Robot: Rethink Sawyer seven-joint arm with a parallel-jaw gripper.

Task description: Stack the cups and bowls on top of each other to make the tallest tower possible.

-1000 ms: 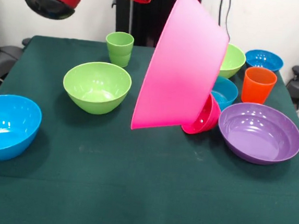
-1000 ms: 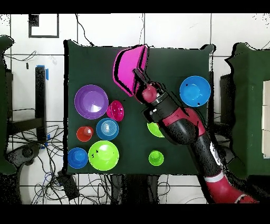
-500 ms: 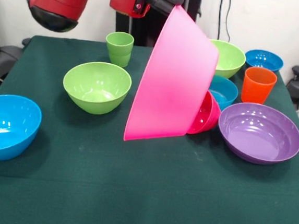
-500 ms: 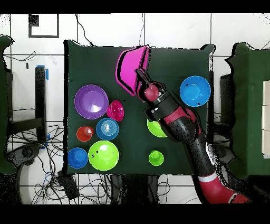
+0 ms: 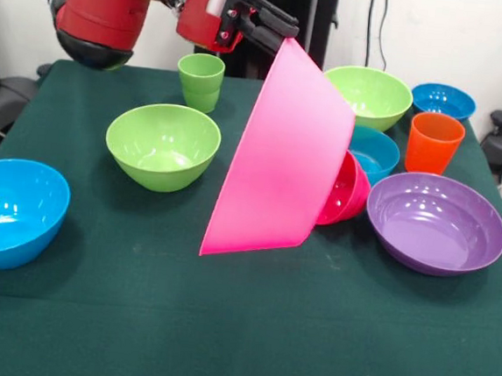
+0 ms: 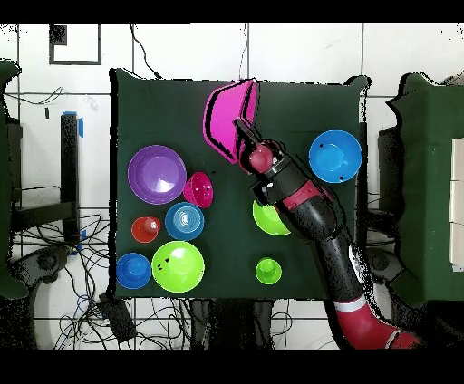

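My gripper [image 5: 280,34] is shut on the upper rim of the big pink bowl [image 5: 280,155] and holds it steeply tilted on edge over the table's front part, its lower rim near the cloth. In the overhead view the gripper [image 6: 243,132] and pink bowl [image 6: 227,116] are in the table's upper part. The small red-pink bowl [image 5: 349,192] sits tilted just behind the pink bowl. The purple bowl [image 5: 435,222], orange cup [image 5: 434,141], light green cup [image 5: 200,81], two lime bowls [image 5: 162,145] [image 5: 369,93] and three blue bowls [image 5: 11,211] [image 5: 377,151] [image 5: 443,101] stand apart on the table.
The dark green table [image 5: 239,328] has open cloth along its front edge. In the overhead view my arm [image 6: 313,217] covers part of one lime bowl [image 6: 264,222]. Most bowls cluster on the front view's right side.
The pink bowl has swung leftward and lower in the front view, still gripped by its rim. The arm has come further into view. The other bowls and cups have not moved.
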